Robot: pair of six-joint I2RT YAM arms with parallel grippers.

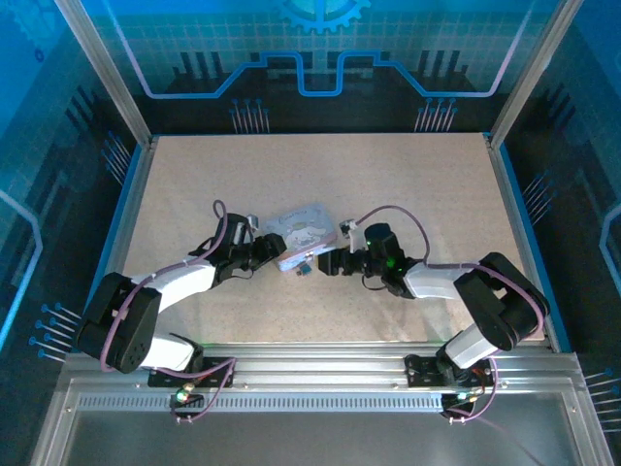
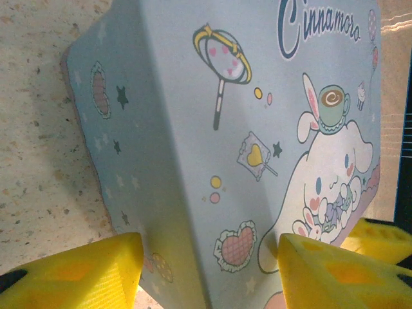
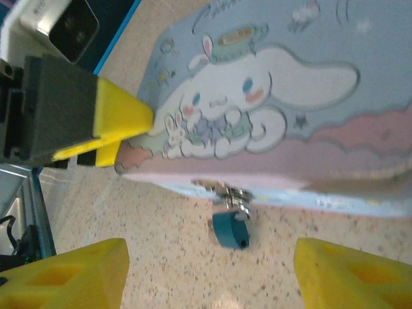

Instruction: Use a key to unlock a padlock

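Jaws on both arms parted, seen from above: left gripper up against the left end of the pale blue tin, right gripper just off the tin's near right edge, both low over the speckled worktop. Mere teal speck of a padlock at the tin's near edge, between the two grippers, nearer the right one. Too small here to tell shackle from body, or touching from apart.

From the left wrist: jaws spread wide, yellow pads cut off by the bottom edge. Left gripper astride the corner ridge of the tin, one pad beside the side wall, the other over the printed lid with its white cartoon figure. Pressing or merely close: cannot tell. Lettering on the lid cropped at the top. Another yellow pad past the tin's lower right rim, half hidden behind it.

From the right wrist: jaws released and wide, grasping nothing, pads cropped at the bottom corners. Right gripper over bare worktop. Ahead of the gap, roughly centred between the pads and clear of both, the padlock: teal body hanging below a silvery shackle hooked at the front rim of the tin. Metal bits at the hasp blurred, not separable. Left gripper at upper left, yellow tip touching the tin's corner, body cut off by the frame.
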